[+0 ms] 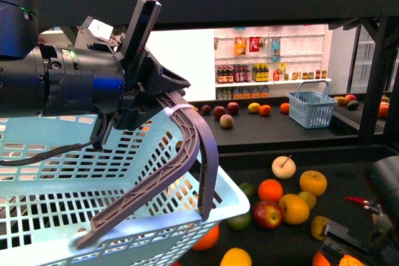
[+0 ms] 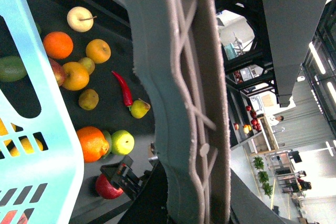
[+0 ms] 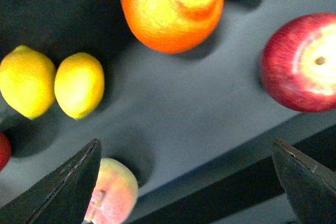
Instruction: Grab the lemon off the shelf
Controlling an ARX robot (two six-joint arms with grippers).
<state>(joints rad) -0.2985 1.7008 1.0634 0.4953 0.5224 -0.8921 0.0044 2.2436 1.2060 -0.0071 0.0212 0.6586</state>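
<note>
Two bright yellow lemons [image 3: 79, 84] [image 3: 26, 80] lie side by side on the dark shelf deck [image 3: 184, 103] in the right wrist view. My right gripper [image 3: 186, 182] hangs open and empty above the deck's front edge, with the lemons beyond one finger [image 3: 68, 187]. It also shows low at the right of the front view [image 1: 341, 247]. My left gripper [image 1: 146, 101] is shut on the grey basket handle [image 1: 187, 154] and holds the light blue basket [image 1: 75, 172] up at the left. The handle [image 2: 178, 103] runs down the middle of the left wrist view.
A big orange [image 3: 170, 9], a red apple [image 3: 302, 61] and a peach [image 3: 113, 195] lie near the open jaws. More loose fruit [image 1: 293, 207] and a red chili [image 2: 123, 88] are scattered on the deck. A second blue basket [image 1: 312, 109] stands on the far shelf.
</note>
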